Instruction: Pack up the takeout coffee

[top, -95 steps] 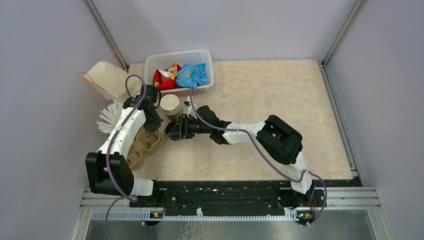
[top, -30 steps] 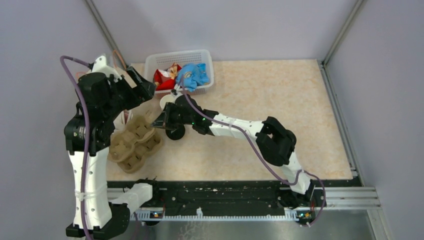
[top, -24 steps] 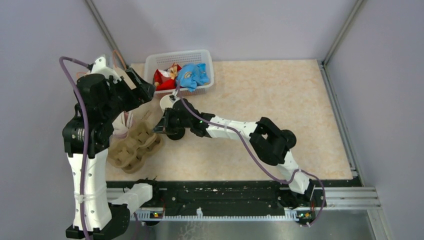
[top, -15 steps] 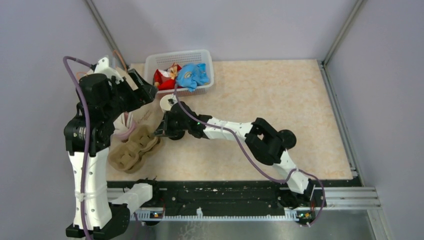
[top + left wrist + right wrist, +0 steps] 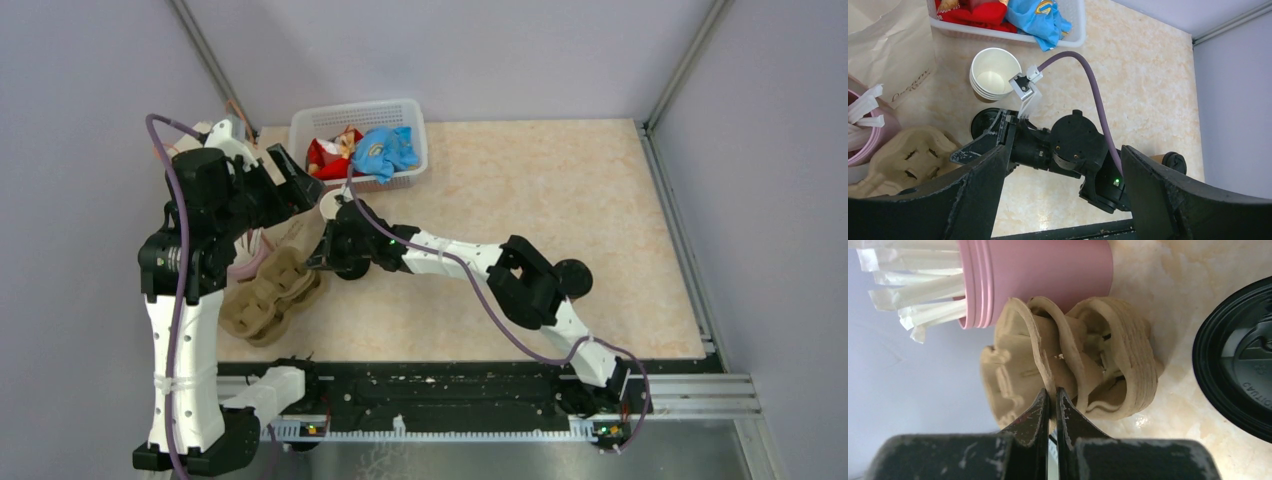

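The takeout coffee (image 5: 573,277), a brown paper cup with a black lid, stands upright on the table behind the right arm's elbow; the left wrist view shows the takeout coffee (image 5: 1170,160) at its right edge. My right gripper (image 5: 319,263) reaches far left and is shut on the rim of a beige pulp cup carrier (image 5: 268,296), which is tilted up. In the right wrist view my right gripper (image 5: 1052,395) pinches a thin wall of the cup carrier (image 5: 1073,365). My left gripper (image 5: 293,185) hangs high, open and empty, and looks down on the right wrist from the left gripper (image 5: 1064,150).
A loose black lid (image 5: 351,268) lies beside the right gripper. A stack of lidless cups (image 5: 994,72) stands behind it. A pink cup of wrapped straws (image 5: 1038,275) and a paper bag (image 5: 888,45) stand at the left. A white basket (image 5: 360,108) with snack packets sits at the back.
The left arm has risen from the carrier and drifted slightly towards the back. The right gripper has closed on the carrier and tipped it up on edge, shifting it a little towards the left.
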